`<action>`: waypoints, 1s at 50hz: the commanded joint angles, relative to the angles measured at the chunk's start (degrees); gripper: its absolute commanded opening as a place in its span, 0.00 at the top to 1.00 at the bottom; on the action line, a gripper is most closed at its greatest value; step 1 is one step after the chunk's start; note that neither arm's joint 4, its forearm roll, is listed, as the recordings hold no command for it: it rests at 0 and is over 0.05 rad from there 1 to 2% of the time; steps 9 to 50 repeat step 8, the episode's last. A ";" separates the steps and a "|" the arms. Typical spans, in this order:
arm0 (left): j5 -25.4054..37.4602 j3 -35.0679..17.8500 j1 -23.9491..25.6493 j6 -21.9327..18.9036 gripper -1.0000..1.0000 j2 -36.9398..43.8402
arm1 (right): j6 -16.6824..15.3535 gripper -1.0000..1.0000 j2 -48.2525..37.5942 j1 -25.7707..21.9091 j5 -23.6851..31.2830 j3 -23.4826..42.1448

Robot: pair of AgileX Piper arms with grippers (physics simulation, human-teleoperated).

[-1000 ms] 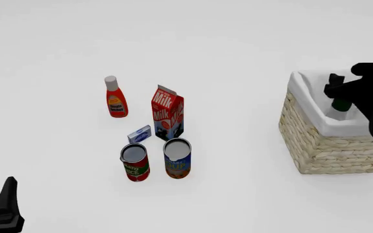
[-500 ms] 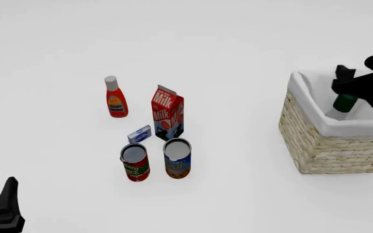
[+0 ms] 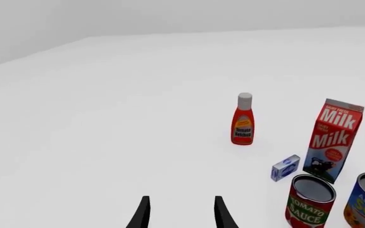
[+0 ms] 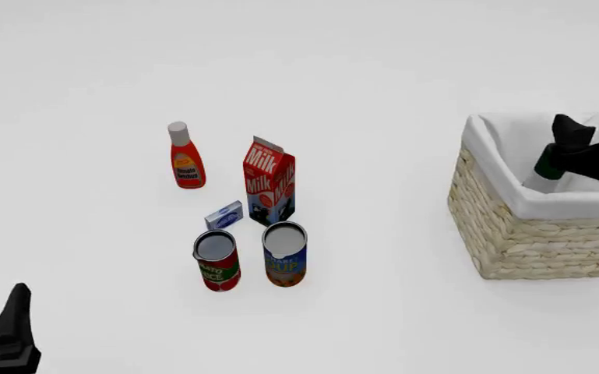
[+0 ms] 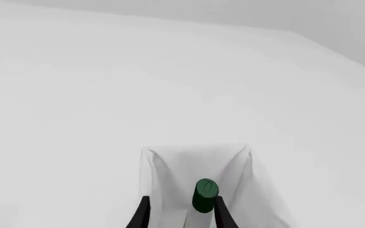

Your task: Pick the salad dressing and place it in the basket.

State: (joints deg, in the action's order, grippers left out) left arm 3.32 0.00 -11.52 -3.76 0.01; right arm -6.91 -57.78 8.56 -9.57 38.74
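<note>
Front view shows your right gripper [image 4: 575, 144] with fingers spread, clear of the salad dressing [image 4: 547, 166], which stands inside the basket [image 4: 528, 234] (left gripper [image 3: 179, 213] open, idle).

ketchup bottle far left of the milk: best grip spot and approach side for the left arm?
Judging by shape: grip the ketchup bottle on its red body just under the white cap, where it narrows. It stands upright, apart from the milk carton, its left side open. Bring the left tool in level from the near-left, jaws straddling the width.
</note>
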 commanded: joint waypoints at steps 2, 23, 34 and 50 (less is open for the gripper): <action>-0.42 0.00 0.25 0.08 0.00 0.00 | 1.09 0.00 8.95 -1.30 4.12 -3.82; -0.82 0.00 0.41 -0.15 0.00 0.00 | 1.95 0.00 14.32 -2.40 7.54 -5.65; -0.82 0.00 0.41 -0.15 0.00 0.00 | 1.95 0.00 14.32 -2.40 7.54 -5.65; -0.82 0.00 0.41 -0.15 0.00 0.00 | 1.95 0.00 14.32 -2.40 7.54 -5.65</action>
